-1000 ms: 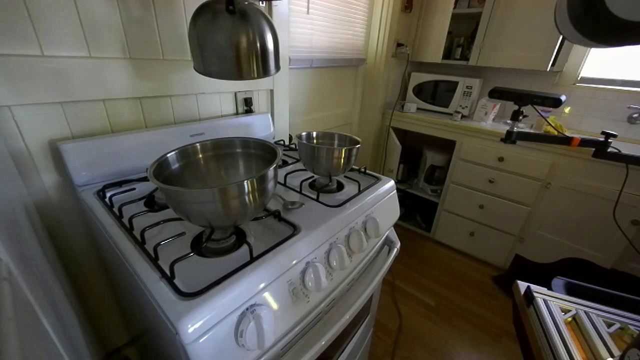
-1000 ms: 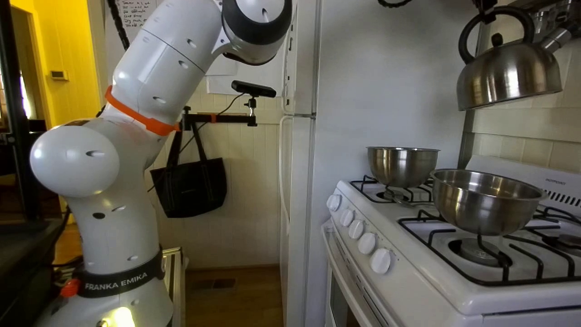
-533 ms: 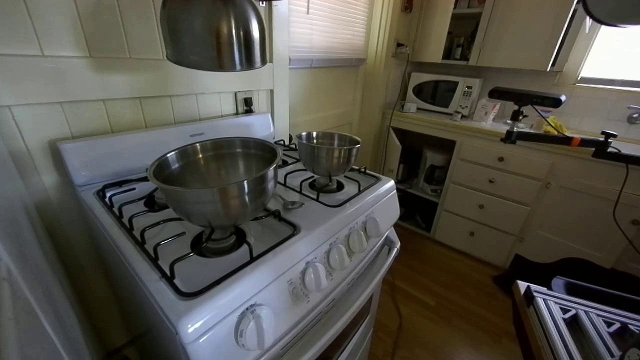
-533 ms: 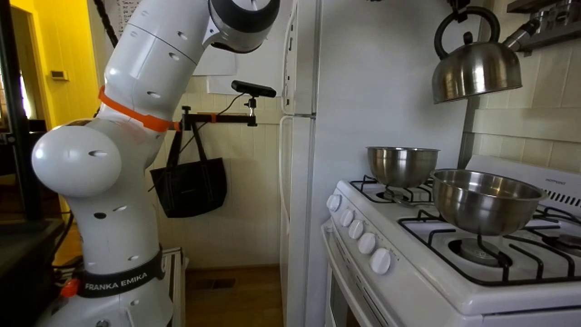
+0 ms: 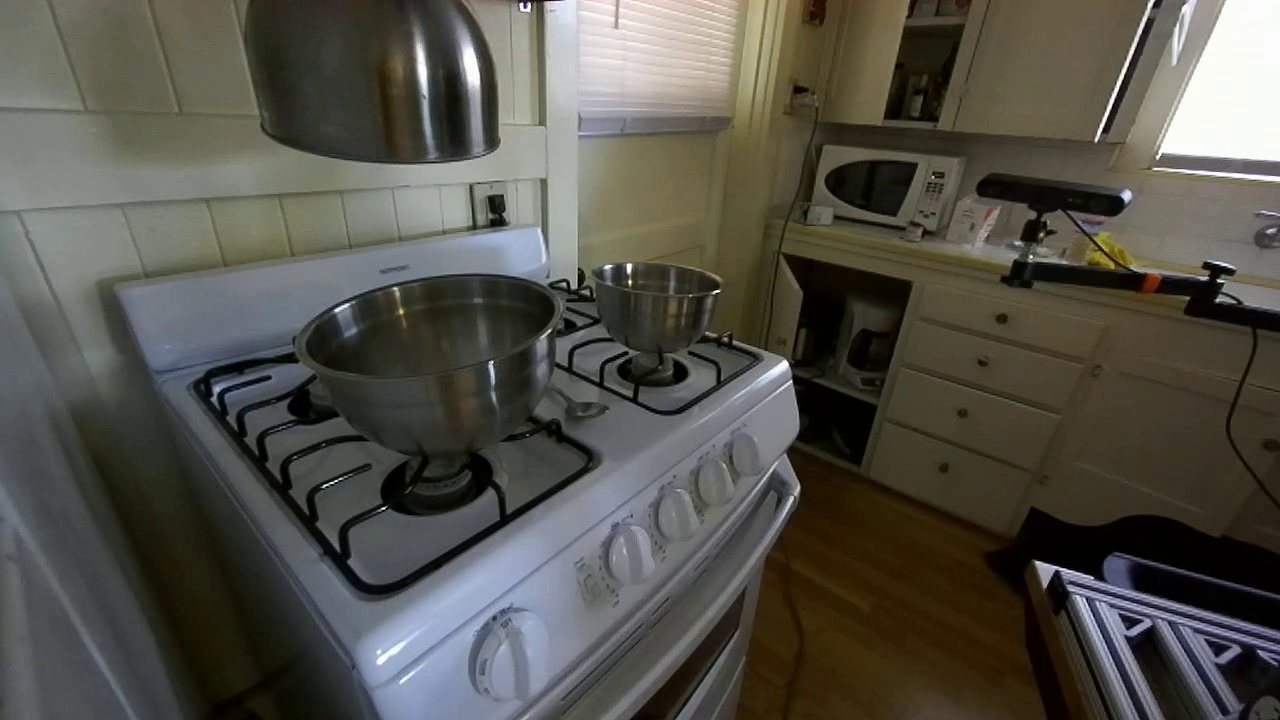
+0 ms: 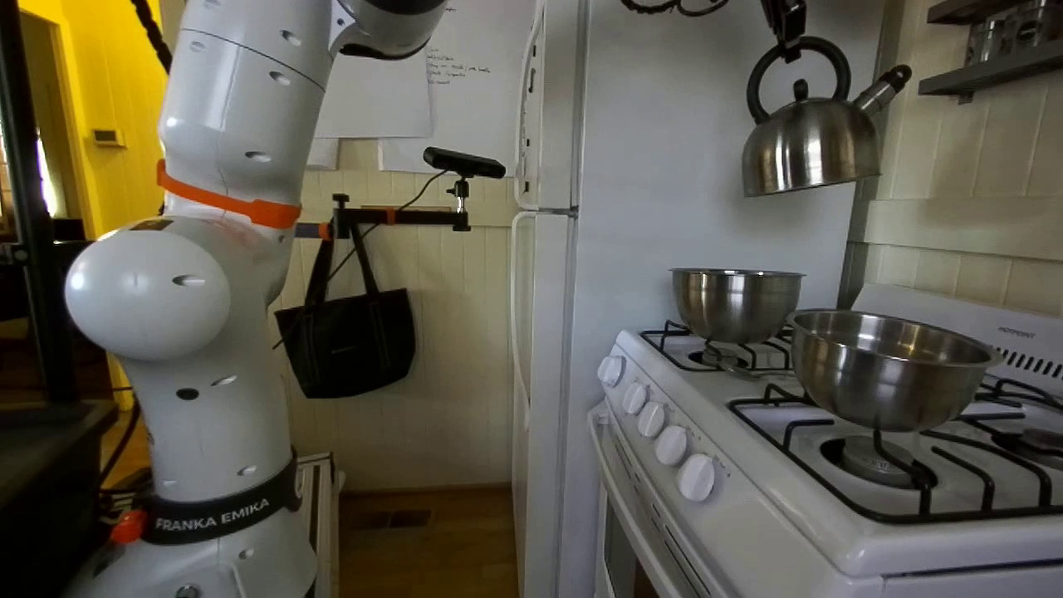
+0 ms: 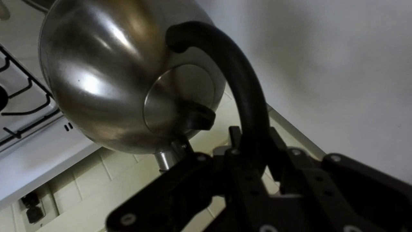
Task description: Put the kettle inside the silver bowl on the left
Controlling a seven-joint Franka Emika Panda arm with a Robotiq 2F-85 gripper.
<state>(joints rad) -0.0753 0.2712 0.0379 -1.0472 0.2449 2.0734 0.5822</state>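
Kettle [image 6: 810, 145] has moved closer to the silver bowl [image 6: 737, 307] in the last second and hangs high above it, seemingly toward its rear, so centring probably comes before lowering; the gripper [image 7: 256, 138] is closed around the dark handle [image 7: 239, 72]; behind the bowl, the back panel [image 6: 996, 330] reads HOTPOINT, and well apart from the bowl the arm [image 6: 232, 382] reads FRANKA EMIKA

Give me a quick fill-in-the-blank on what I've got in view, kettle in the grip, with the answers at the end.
The fingers grip the kettle by its arched ____.
Counting the silver bowl on the left, ____ steel bowls stand on the gas stove.
The kettle is held ____ than either bowl.
The stove's control knobs are ____.
Missing words: handle; two; higher; white.
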